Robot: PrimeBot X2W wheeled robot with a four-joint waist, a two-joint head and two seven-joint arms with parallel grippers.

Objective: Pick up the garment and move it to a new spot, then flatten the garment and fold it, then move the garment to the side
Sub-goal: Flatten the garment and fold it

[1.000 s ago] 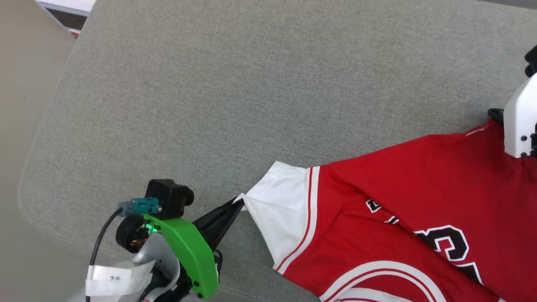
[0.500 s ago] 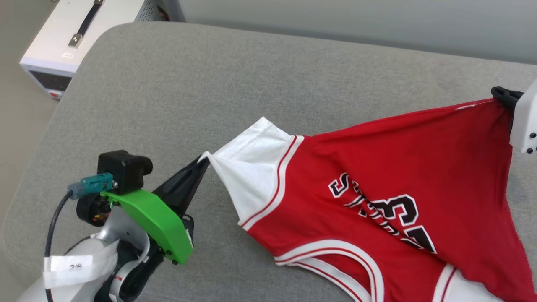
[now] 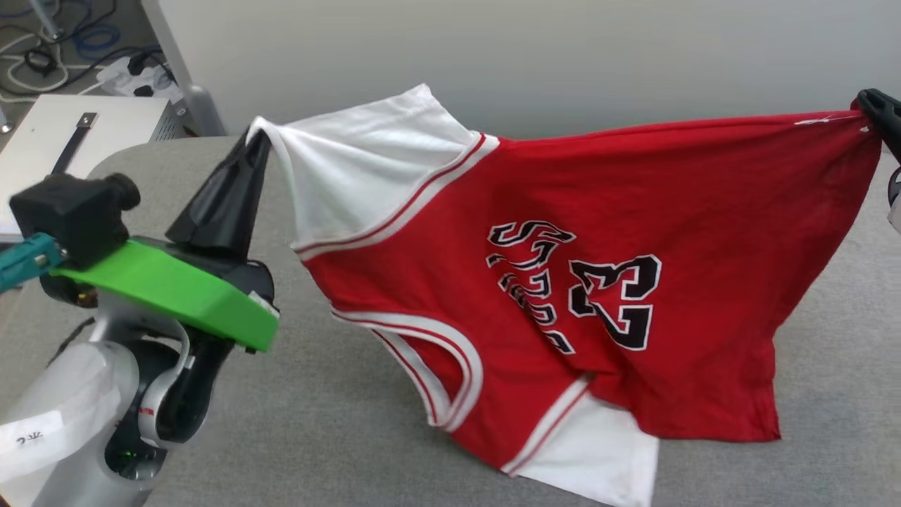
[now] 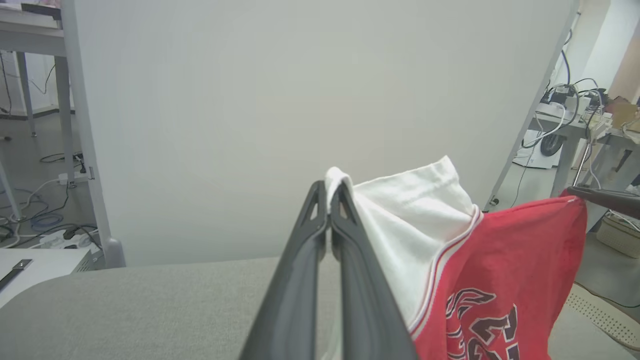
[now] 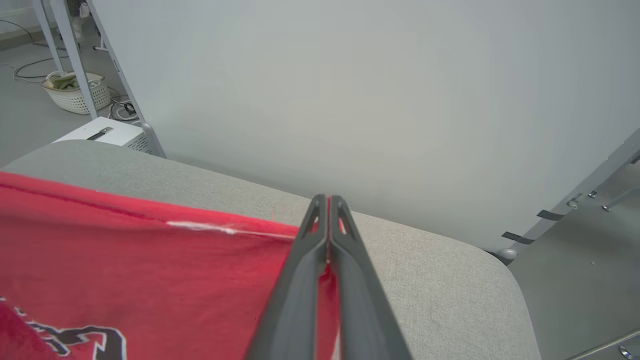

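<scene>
We hold the soft red, white-sleeved jersey T-shirt (image 3: 563, 211) spread above the grey fabric cushion (image 3: 338, 436), left tool (image 3: 257, 137) clamped on a sleeve edge, right tool (image 5: 327, 200) on a red corner. Pulling wider could slip these thin pinches.

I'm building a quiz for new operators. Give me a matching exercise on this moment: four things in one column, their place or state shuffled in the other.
Things:
1. left gripper
2. right gripper
3. garment
4. white box

Place or state:
A. shut on the red corner
B. beyond the left end of the grey cushion
C. shut on the white sleeve
D. lifted, stretched between both grippers

Pairs: 1-C, 2-A, 3-D, 4-B.
</scene>
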